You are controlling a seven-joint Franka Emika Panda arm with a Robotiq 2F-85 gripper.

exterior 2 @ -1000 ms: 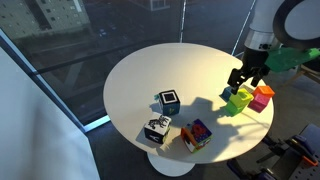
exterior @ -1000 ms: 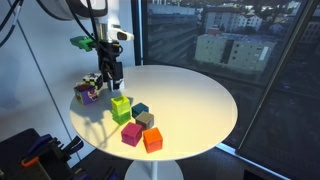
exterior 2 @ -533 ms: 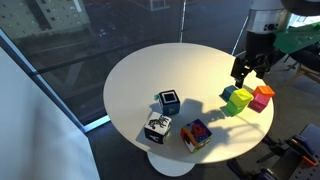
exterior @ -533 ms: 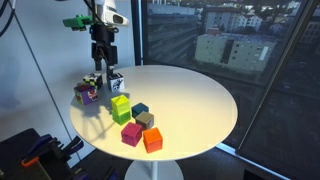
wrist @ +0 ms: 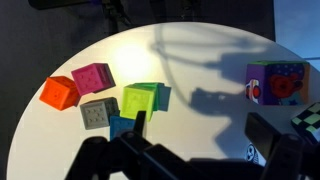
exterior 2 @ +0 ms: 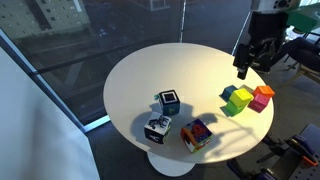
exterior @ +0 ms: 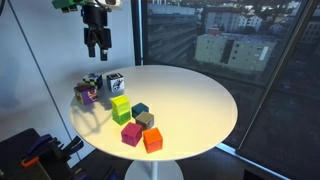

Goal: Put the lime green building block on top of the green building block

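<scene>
The lime green block [exterior: 120, 102] sits on top of the green block [exterior: 124, 116] near the table's edge. The stack also shows in the other exterior view, lime green [exterior 2: 241, 97] over green [exterior 2: 236, 108]. In the wrist view I look down on the lime green block [wrist: 142, 99], with the green block's side [wrist: 164, 97] showing beside it. My gripper [exterior: 96, 42] is open and empty. It hangs high above the table, well clear of the stack, as both the exterior view [exterior 2: 245, 65] and the wrist view [wrist: 205, 135] show.
A teal block [exterior: 140, 110], grey block [exterior: 146, 120], magenta block [exterior: 131, 134] and orange block [exterior: 152, 139] lie around the stack. Patterned cubes [exterior: 88, 92] [exterior: 115, 82] stand further along the round white table [exterior: 190, 100]. A window is behind.
My gripper has risen from just above the stack to high over the table. The blocks have not moved.
</scene>
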